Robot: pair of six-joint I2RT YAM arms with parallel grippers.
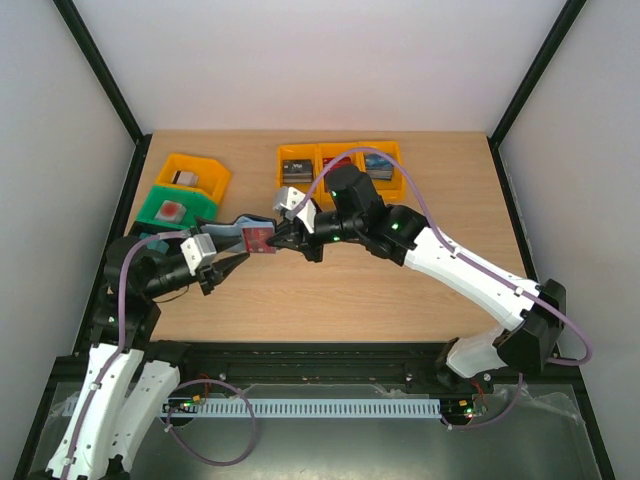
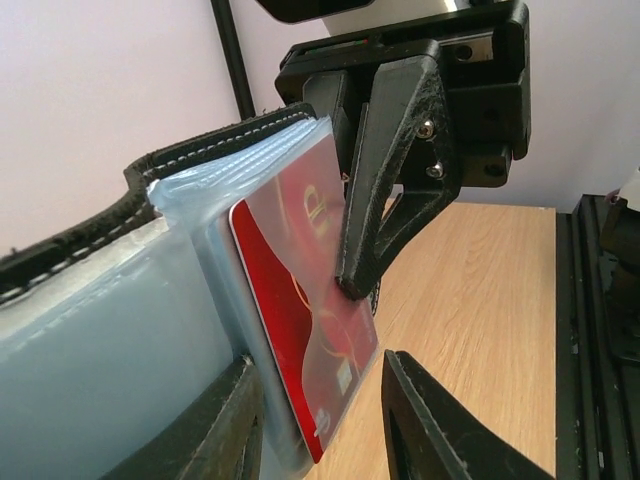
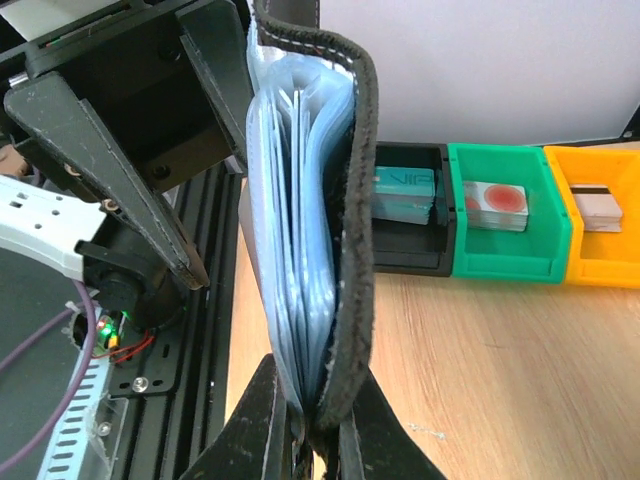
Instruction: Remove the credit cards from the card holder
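The black card holder [image 3: 350, 200] hangs open in the air with its grey-blue pockets [image 2: 190, 260] fanned out. My right gripper [image 3: 312, 400] is shut on its folded edge, cover and pockets pinched together. A red credit card [image 2: 300, 320] sticks partway out of a pocket, also seen from above [image 1: 259, 238]. My left gripper [image 2: 318, 365] is open around the card's lower corner: one finger lies against the pockets and the other finger [image 2: 430, 430] stands clear of the card. The right gripper's fingers [image 2: 385, 210] rise just behind the card. From above, the left gripper [image 1: 238, 262] sits just below-left of the holder.
Three orange bins [image 1: 340, 180] holding cards stand at the back centre. An orange bin [image 1: 208, 180], a green bin [image 1: 160, 212] and a black bin [image 3: 405, 255] line the left side. Bare wood [image 1: 380, 300] lies below the raised holder.
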